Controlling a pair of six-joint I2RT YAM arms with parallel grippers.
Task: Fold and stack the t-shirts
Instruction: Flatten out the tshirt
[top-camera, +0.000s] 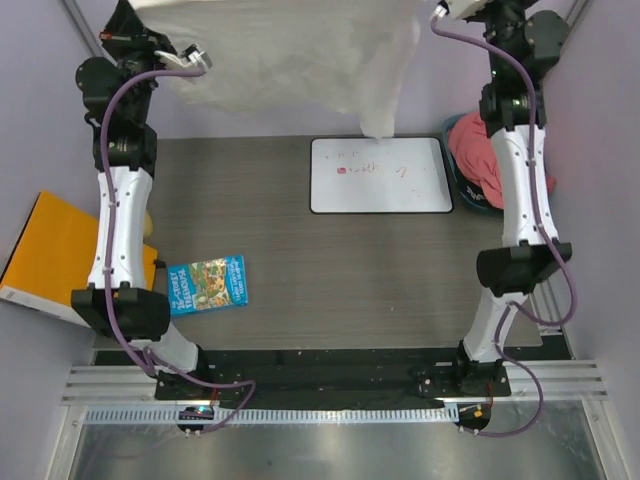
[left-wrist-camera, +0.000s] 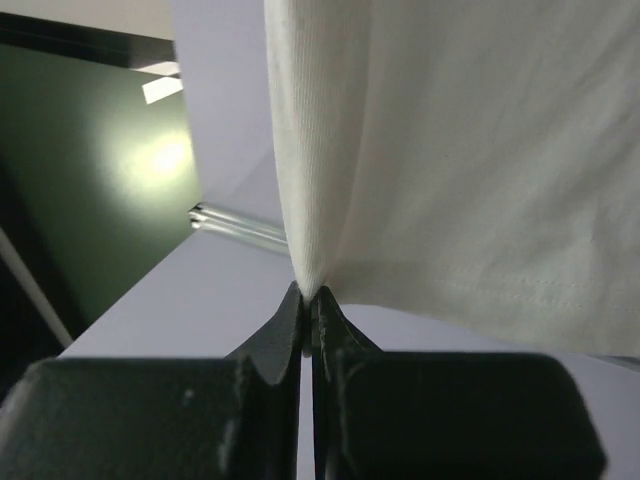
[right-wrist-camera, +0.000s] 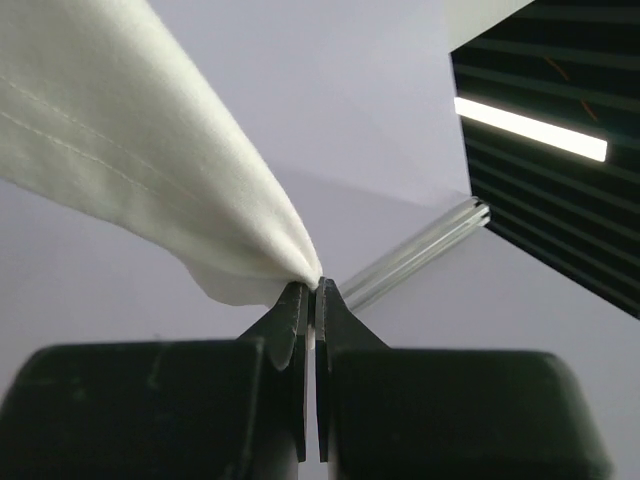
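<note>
The white t-shirt (top-camera: 300, 55) hangs stretched high above the far edge of the table, held between both arms. My left gripper (left-wrist-camera: 308, 292) is shut on its cloth (left-wrist-camera: 450, 180) at the top left of the top view. My right gripper (right-wrist-camera: 315, 285) is shut on another edge of the same shirt (right-wrist-camera: 130, 150) at the top right. A fold of the shirt droops down to the whiteboard's far edge. The salmon pink-red t-shirt (top-camera: 480, 160) lies bunched at the right edge, partly hidden behind my right arm.
A glossy white whiteboard (top-camera: 380, 190) with red marks lies on the far right half of the table. A blue book (top-camera: 207, 284) lies near the left arm. An orange folder (top-camera: 55, 255) hangs off the left edge. The pink shirt rests in a dark bowl-like holder (top-camera: 470, 195).
</note>
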